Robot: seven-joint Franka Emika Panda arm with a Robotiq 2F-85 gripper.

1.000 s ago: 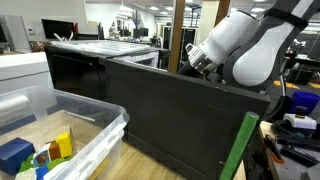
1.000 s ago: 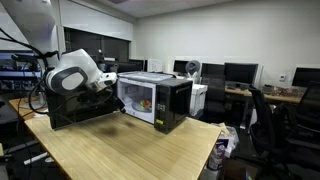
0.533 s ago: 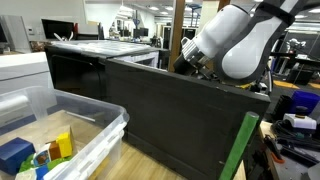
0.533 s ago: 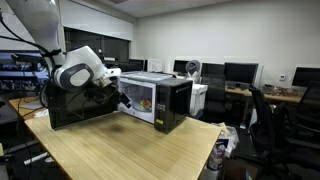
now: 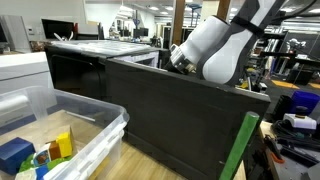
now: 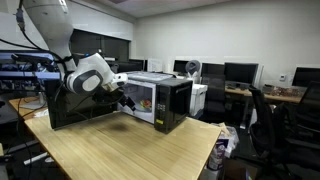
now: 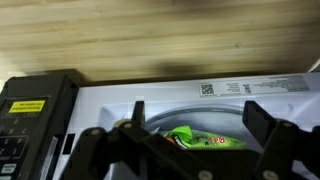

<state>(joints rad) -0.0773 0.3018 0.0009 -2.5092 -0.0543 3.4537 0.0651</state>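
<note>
My gripper (image 7: 195,128) is open, its two black fingers (image 7: 262,122) spread wide. It points into the open cavity of a microwave (image 6: 160,100). A green snack packet (image 7: 200,138) lies inside on the turntable, seen between the fingers but not held. In an exterior view my gripper (image 6: 127,100) is at the microwave's front opening, beside the open dark door (image 6: 75,108). In an exterior view the gripper (image 5: 178,57) is half hidden behind that door (image 5: 180,110).
The microwave's control panel (image 7: 30,130) with a yellow label is at the wrist view's left. A wooden table (image 6: 130,150) carries the microwave. A clear plastic bin (image 5: 95,135) with coloured toys stands nearby. Office desks, monitors and chairs (image 6: 262,105) are behind.
The arm has moved toward the microwave opening, leftward in one exterior view and rightward in the other. The gripper stays open.
</note>
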